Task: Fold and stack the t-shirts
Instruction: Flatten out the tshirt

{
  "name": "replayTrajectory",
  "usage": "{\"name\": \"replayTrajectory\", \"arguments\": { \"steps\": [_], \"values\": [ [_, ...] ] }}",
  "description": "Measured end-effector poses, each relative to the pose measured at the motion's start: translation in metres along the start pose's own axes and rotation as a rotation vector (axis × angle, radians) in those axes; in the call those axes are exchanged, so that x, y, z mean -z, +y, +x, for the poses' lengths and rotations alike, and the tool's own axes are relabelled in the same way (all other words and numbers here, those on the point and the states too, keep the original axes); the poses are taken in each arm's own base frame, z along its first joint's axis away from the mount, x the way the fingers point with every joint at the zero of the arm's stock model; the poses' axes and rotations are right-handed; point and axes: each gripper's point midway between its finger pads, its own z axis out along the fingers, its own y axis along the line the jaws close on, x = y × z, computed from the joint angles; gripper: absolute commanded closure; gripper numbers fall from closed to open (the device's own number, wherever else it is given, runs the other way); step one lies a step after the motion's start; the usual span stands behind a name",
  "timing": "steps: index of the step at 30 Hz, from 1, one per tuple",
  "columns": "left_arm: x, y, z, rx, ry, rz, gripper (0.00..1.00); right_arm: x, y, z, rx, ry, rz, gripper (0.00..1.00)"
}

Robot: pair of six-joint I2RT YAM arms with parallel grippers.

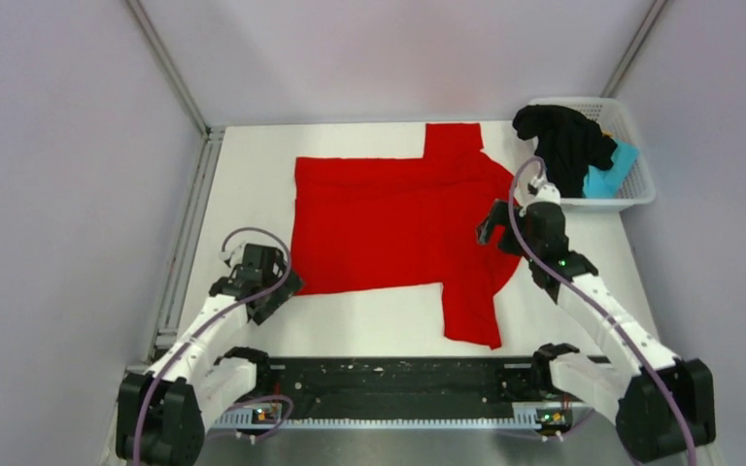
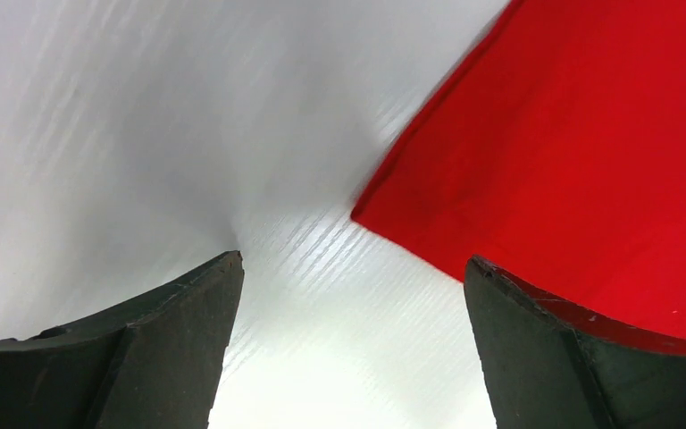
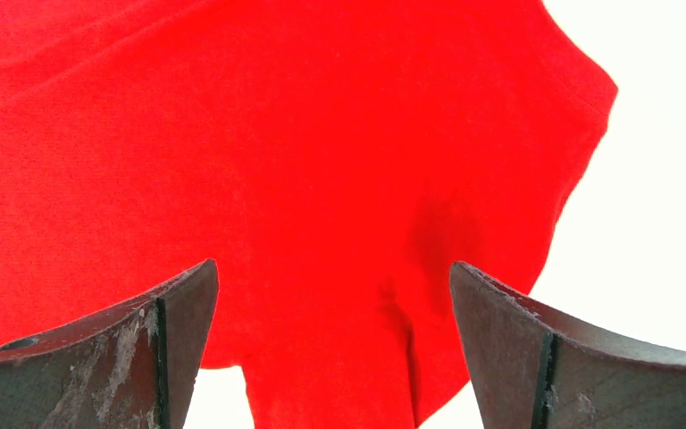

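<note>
One red t-shirt (image 1: 398, 218) is spread flat on the table (image 1: 253, 184). One black t-shirt (image 1: 563, 141) and, seemingly, one teal t-shirt (image 1: 610, 175) are heaped in the single basket (image 1: 631, 199). The left gripper (image 2: 353, 268) and right gripper (image 3: 335, 268) are held wide, nothing grasped.

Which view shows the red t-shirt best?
The top external view: the red t-shirt lies spread, nearly all visible. The left wrist view shows only one corner; the right wrist view only a part near one sleeve.
</note>
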Motion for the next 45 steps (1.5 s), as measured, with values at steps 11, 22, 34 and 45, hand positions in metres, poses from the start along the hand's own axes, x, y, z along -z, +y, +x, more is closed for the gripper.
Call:
{"name": "replayTrajectory", "arguments": {
  "steps": [11, 22, 34, 45],
  "values": [
    [-0.020, -0.020, -0.004, 0.015, 0.013, 0.041, 0.40, 0.038, 0.003, -0.021, -0.035, -0.219, -0.082, 0.01],
    [-0.038, -0.046, -0.006, 0.013, 0.045, 0.103, 0.86, 0.029, -0.005, -0.015, -0.036, -0.200, -0.040, 0.01],
    [-0.037, -0.050, -0.006, -0.025, 0.049, 0.132, 1.00, 0.016, -0.016, 0.014, -0.038, -0.068, 0.019, 0.01],
    [0.008, -0.033, -0.034, 0.015, -0.152, 0.142, 1.00, 0.035, 0.011, 0.032, 0.035, 0.159, 0.026, 0.10]
  ]
}}
